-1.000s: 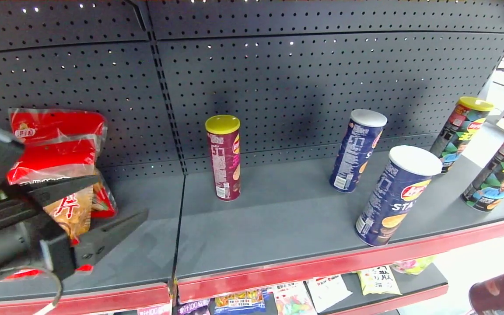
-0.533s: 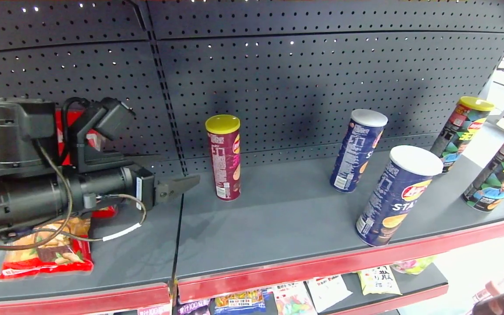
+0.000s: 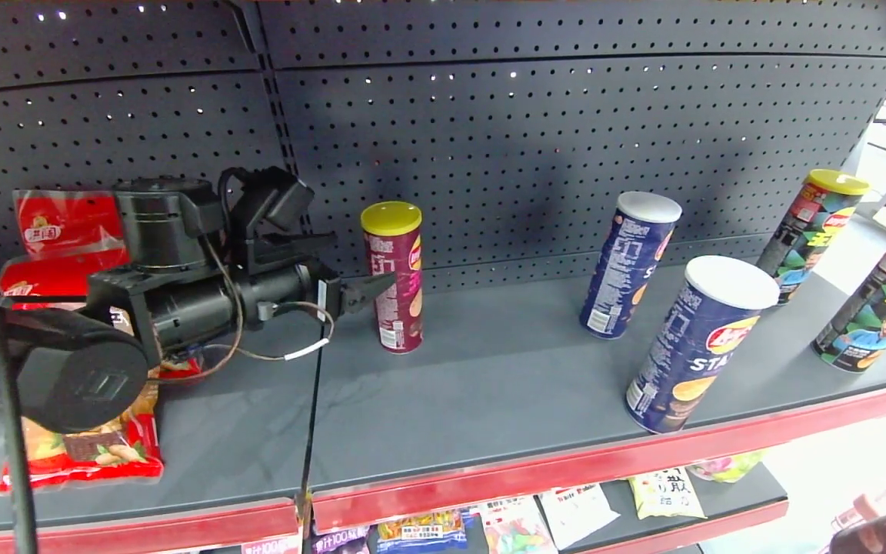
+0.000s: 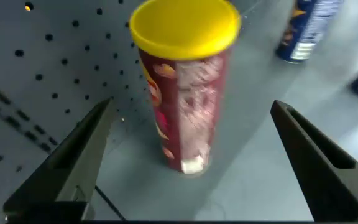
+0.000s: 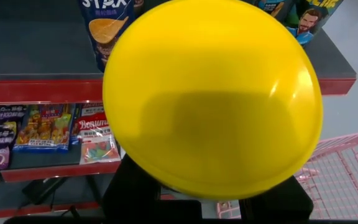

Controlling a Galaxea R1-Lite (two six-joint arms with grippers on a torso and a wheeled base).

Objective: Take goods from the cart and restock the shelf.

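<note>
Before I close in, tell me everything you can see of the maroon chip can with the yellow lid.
The maroon chip can is a tall, slim tube, cardboard by its look, printed with chips and a white label patch near its base. A yellow plastic lid caps it, seated flat. It stands upright on the grey shelf, towards the pegboard back panel. The left hand is level with it, open, one finger on each side; no contact shows.

Your left arm lay stretched level, left gripper (image 4: 192, 106) spread wide; your right gripper (image 5: 207, 196) clasped a yellow-lidded can (image 5: 211, 93).
</note>
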